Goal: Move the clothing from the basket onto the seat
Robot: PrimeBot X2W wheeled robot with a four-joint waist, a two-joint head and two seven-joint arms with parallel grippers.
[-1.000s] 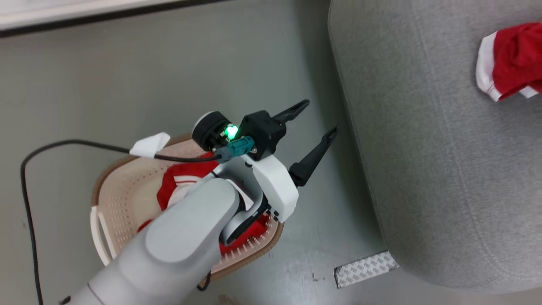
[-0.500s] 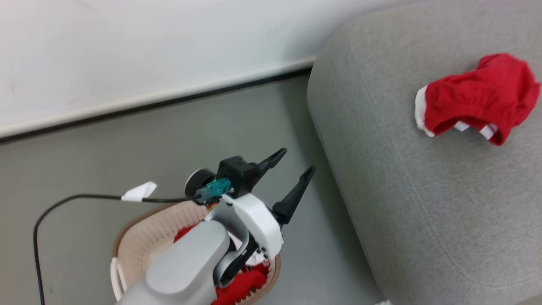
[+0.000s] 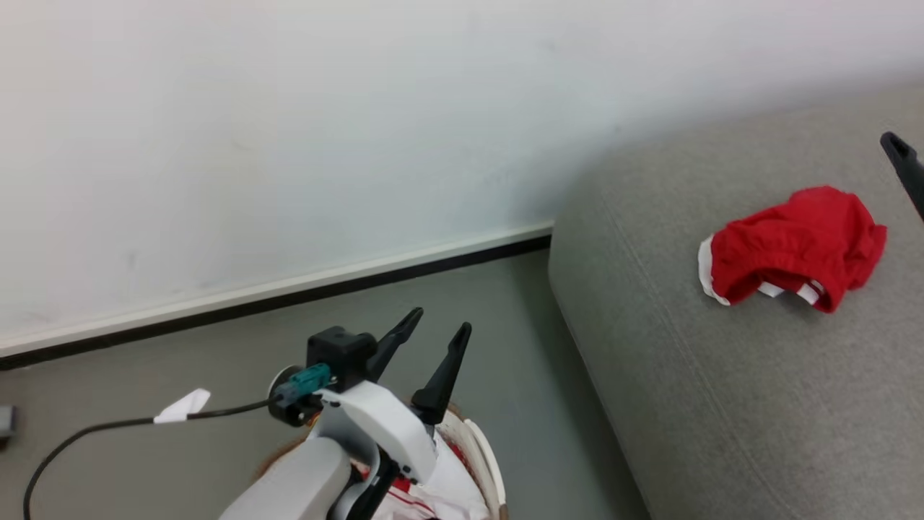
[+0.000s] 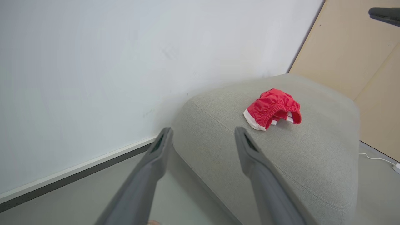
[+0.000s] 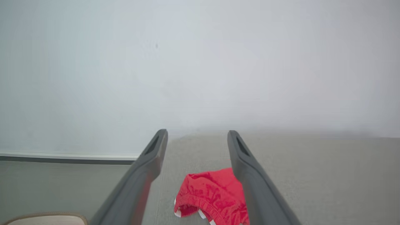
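Reaching down into the basket [image 3: 485, 455] beneath the left gripper [image 3: 442, 321], whose fingers are spread and empty like the right gripper's [image 5: 197, 133], could catch a tip on the hard plastic rim or drag tangled clothing [image 3: 451, 487] onto the floor [image 3: 505, 310]. One soft, crumpled red garment [image 3: 790, 249] with white trim lies on the seat's [image 3: 722, 397] rounded grey weave.

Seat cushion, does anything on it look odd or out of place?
Nothing is damaged or spilled. One red garment lies crumpled in a heap on the seat, not spread flat, away from its edge.
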